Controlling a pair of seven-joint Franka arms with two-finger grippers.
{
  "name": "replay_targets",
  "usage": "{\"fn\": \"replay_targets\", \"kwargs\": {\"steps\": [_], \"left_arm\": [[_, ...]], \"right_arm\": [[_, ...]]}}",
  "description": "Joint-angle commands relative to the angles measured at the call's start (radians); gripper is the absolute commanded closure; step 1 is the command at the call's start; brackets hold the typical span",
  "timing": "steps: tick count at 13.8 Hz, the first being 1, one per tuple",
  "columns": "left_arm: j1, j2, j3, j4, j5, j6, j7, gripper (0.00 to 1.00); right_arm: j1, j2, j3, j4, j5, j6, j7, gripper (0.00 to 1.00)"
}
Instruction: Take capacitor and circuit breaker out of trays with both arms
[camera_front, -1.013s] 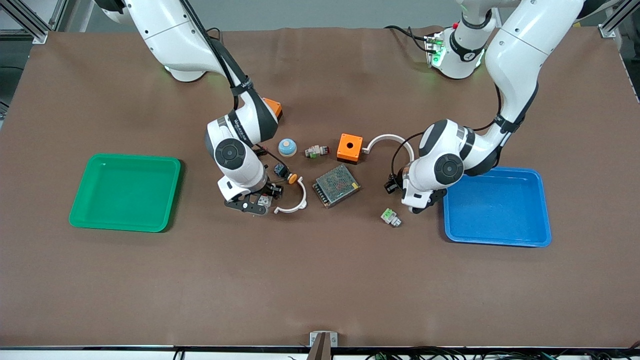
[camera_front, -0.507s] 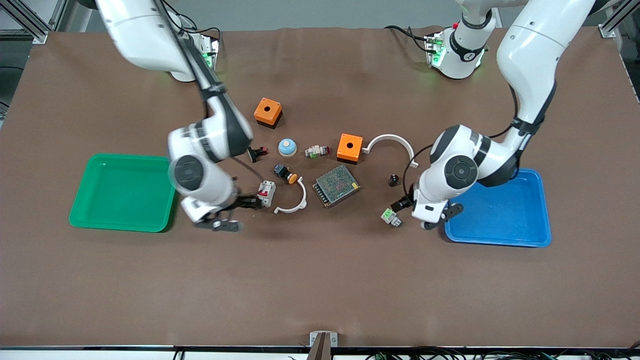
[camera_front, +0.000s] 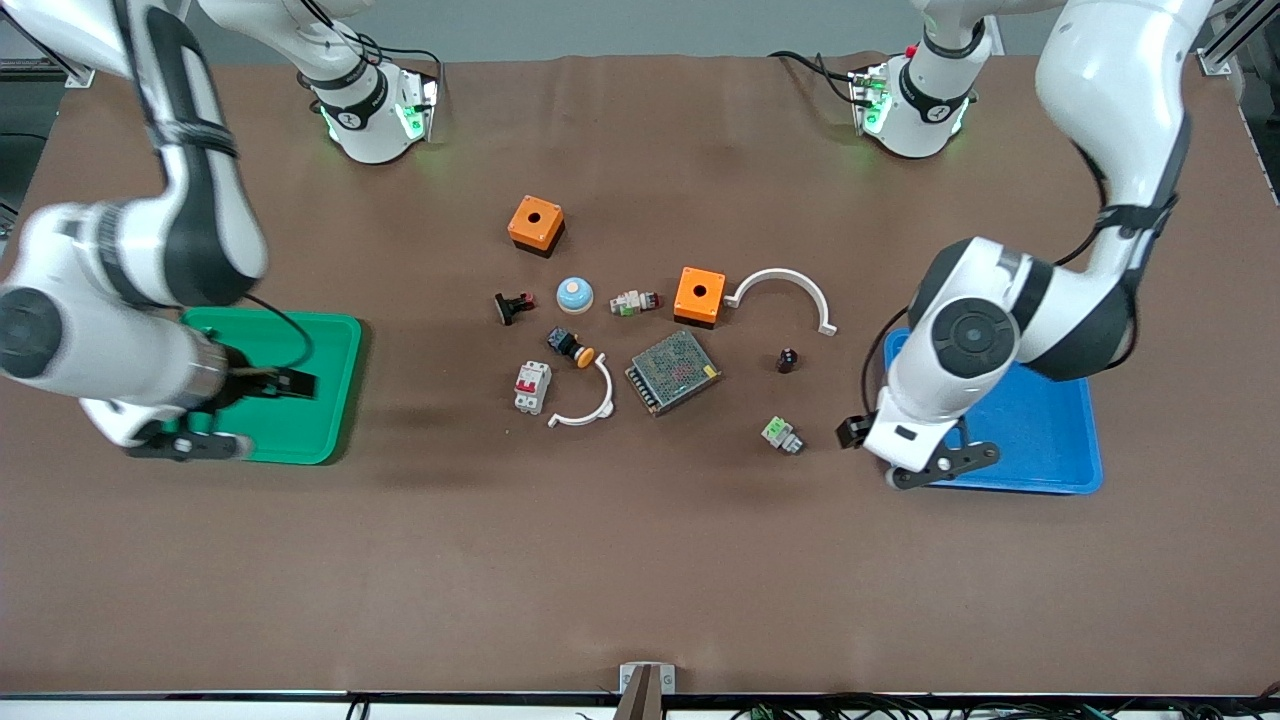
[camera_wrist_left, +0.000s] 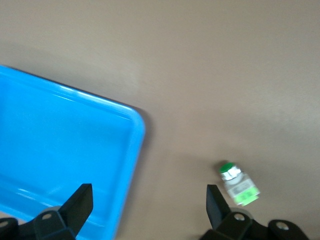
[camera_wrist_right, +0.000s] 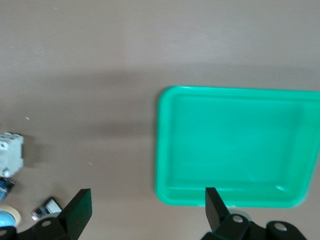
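Note:
The breaker (camera_front: 532, 386), a white block with red levers, lies on the table beside a white arc; it also shows in the right wrist view (camera_wrist_right: 10, 154). The capacitor (camera_front: 787, 360), a tiny black cylinder, stands on the table between the mesh box and the blue tray (camera_front: 1060, 470). My right gripper (camera_front: 185, 445) is open and empty over the green tray's (camera_front: 330, 335) edge nearest the front camera; its wrist view (camera_wrist_right: 147, 210) shows the green tray (camera_wrist_right: 235, 145). My left gripper (camera_front: 940, 462) is open and empty over the blue tray's corner (camera_wrist_left: 149, 210), by the tray rim (camera_wrist_left: 135, 150).
Two orange boxes (camera_front: 535, 224) (camera_front: 699, 294), a blue dome (camera_front: 574, 294), a black-and-red switch piece (camera_front: 513, 305), an orange-capped button (camera_front: 572, 346), a metal mesh box (camera_front: 673, 371), two white arcs (camera_front: 785, 290) (camera_front: 590, 400) and white-and-green connectors (camera_front: 634, 301) (camera_front: 781, 434) (camera_wrist_left: 239, 182) lie mid-table.
Both arms have swung away from the middle: the right gripper from the breaker to the green tray, the left from the capacitor to the blue tray. Both parts stay on the table.

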Motion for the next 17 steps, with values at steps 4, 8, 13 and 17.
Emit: {"fn": "replay_targets", "kwargs": {"steps": [4,8,13,17], "left_arm": [[0.118,-0.136,-0.009,0.039,0.012,-0.136,0.283,0.00],[0.129,-0.159,-0.012,0.135,0.003,-0.212,0.304,0.00],[0.165,-0.266,-0.014,0.155,-0.089,-0.326,0.364,0.00],[0.163,-0.396,0.084,0.134,-0.220,-0.416,0.560,0.00]], "right_arm": [[-0.140,-0.042,0.019,0.098,-0.018,-0.114,-0.116,0.00],[-0.156,-0.036,0.018,0.187,-0.032,-0.157,-0.107,0.00],[-0.173,-0.034,0.022,0.191,-0.011,-0.164,-0.109,0.00],[-0.173,-0.098,0.022,0.128,-0.011,-0.214,-0.115,0.00]]}}
